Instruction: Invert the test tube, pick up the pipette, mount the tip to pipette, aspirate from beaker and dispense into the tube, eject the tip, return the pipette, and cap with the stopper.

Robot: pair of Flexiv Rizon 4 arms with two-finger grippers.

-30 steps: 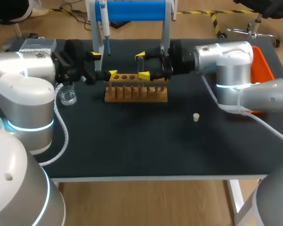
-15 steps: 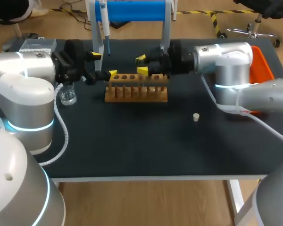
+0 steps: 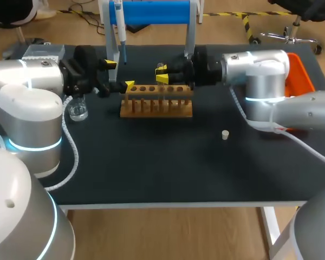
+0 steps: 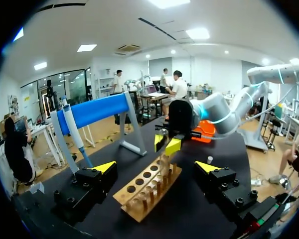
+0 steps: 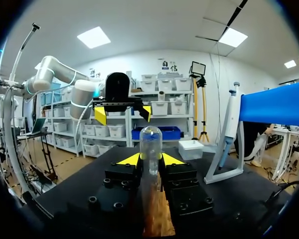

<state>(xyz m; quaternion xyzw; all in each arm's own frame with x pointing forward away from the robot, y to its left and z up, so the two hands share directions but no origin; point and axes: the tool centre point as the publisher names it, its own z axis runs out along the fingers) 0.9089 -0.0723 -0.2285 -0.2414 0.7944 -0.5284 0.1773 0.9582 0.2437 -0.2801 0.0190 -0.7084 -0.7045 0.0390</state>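
My right arm (image 3: 254,67) comes in from 3 o'clock. Its jaws are clenched on the tube (image 5: 149,144), with a yellow fingertip (image 5: 131,159) pressed to each side of the glass. The tube's rounded end stands out past the tips. Seen from the head camera, this grasp hangs over the back edge of the rack (image 3: 157,104), at about its 12 o'clock.

My left arm (image 3: 27,81) enters from 9 o'clock. Its jaws are released and spread wide, with nothing between them. They sit at the rack's 10 o'clock, just off its left end. From that wrist, the rack lies ahead between the two open fingers (image 4: 105,167), and the right arm's clenched jaws face me over its far end.

The beaker (image 3: 77,111) stands on the tabletop (image 3: 168,168) at the rack's 9 o'clock, beside my left arm. The stopper (image 3: 225,134) lies alone at the rack's 4 o'clock, well apart from it. The pipette (image 3: 119,30) hangs upright on its stand (image 3: 157,12) at the rack's 11 o'clock, near the tabletop's back edge.
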